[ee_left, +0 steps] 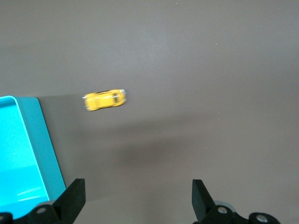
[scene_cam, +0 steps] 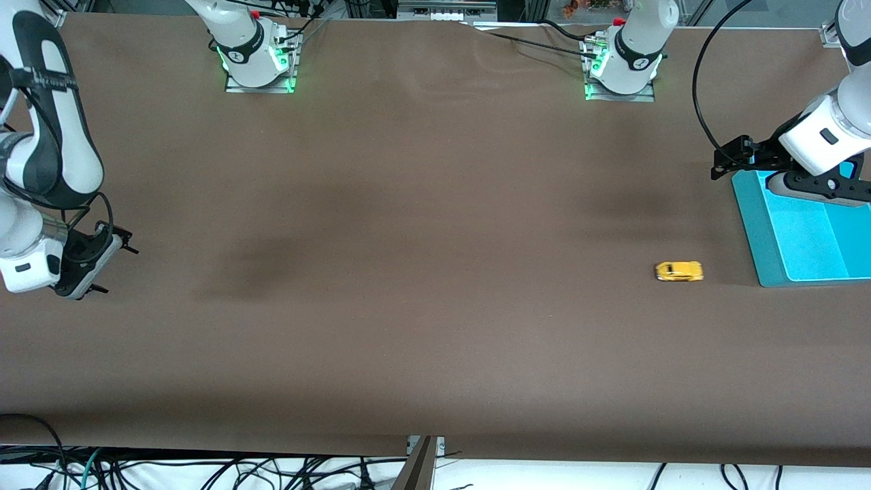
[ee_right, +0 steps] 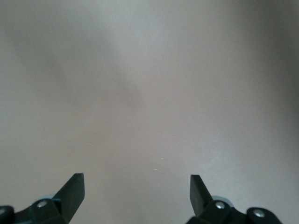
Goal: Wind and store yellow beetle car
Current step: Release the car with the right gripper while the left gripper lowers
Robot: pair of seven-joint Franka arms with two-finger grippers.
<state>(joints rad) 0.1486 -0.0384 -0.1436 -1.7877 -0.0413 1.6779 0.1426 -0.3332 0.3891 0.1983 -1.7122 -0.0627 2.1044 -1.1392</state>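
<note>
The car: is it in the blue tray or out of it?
Out. The car stands on the table beside the tray, apart from its rim.

1. The left arm comes in at its own end of the table, its white wrist angled down over the teal tray's (scene_cam: 762,231) corner farthest from the front camera.
2. The left gripper (scene_cam: 722,163) hangs above the table just off that tray corner, its black fingers (ee_left: 74,196) spread wide, nothing between them.
3. The right arm moves well apart from the tray at the table's right-arm end, forearm folded down.
4. The right gripper (scene_cam: 116,262) is well above the table, fingers (ee_right: 74,189) parted and empty.
</note>
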